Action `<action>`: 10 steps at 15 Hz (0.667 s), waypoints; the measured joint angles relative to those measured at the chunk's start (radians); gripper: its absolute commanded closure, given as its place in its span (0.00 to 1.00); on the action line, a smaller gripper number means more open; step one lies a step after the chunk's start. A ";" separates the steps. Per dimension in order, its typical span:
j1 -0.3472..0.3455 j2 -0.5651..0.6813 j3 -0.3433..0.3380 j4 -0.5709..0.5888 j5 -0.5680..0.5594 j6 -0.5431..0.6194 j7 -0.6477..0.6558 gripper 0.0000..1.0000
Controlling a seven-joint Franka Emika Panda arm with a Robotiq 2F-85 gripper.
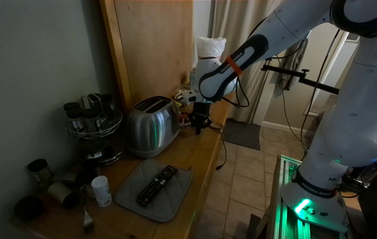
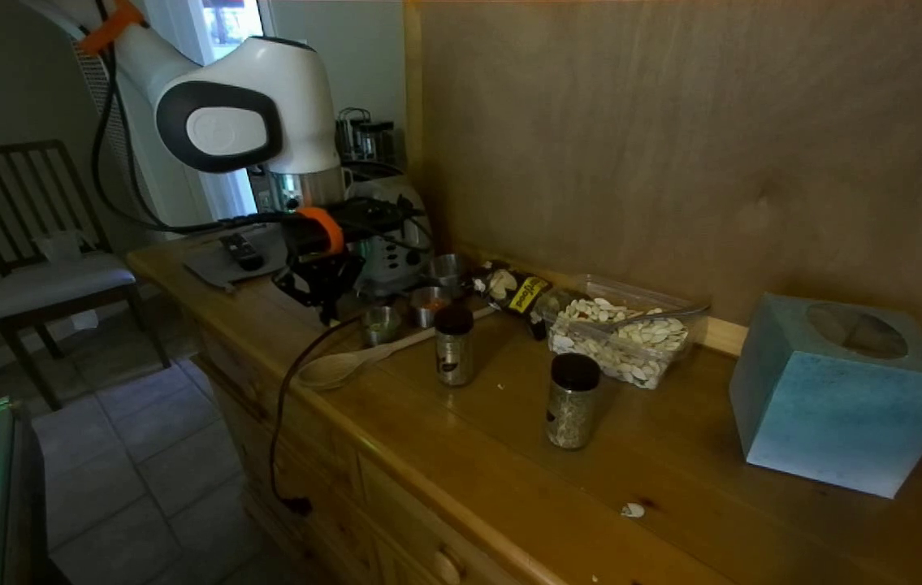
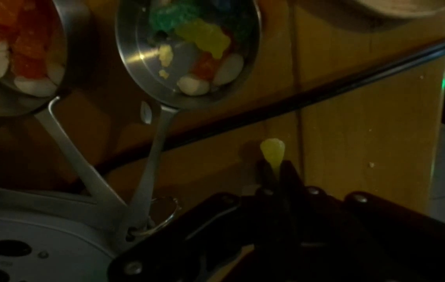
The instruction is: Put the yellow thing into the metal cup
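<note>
Wrist view: a small yellow translucent piece [image 3: 272,149], wide at its free end and narrow at the other, is held by the black two-finger gripper [image 3: 276,169], whose tips are clamped on the narrow end. Whether the brown wooden tabletop [image 3: 363,156] is touched by this piece cannot be told. The piece is located outside a long-handled round metal cup [image 3: 136,58], in which jelly-like coloured pieces [image 3: 202,35] and whitish oval seeds [image 3: 228,69] are contained; between them a thin black cable [image 3: 246,121] is laid. Just beside this cup, a similar metal cup [image 3: 74,43] is partly seen, with orange-red lumps [image 3: 30,43] inside. In an exterior view, a pale wooden spoon [image 2: 337,368] is seen near the cups; in an exterior view, a black remote control [image 1: 156,186] is placed on a grey quilted pad [image 1: 175,205], just beside a shiny metal toaster [image 1: 151,132]
</note>
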 measured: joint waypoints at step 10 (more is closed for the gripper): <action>-0.003 -0.093 0.000 -0.017 -0.058 -0.027 0.020 0.98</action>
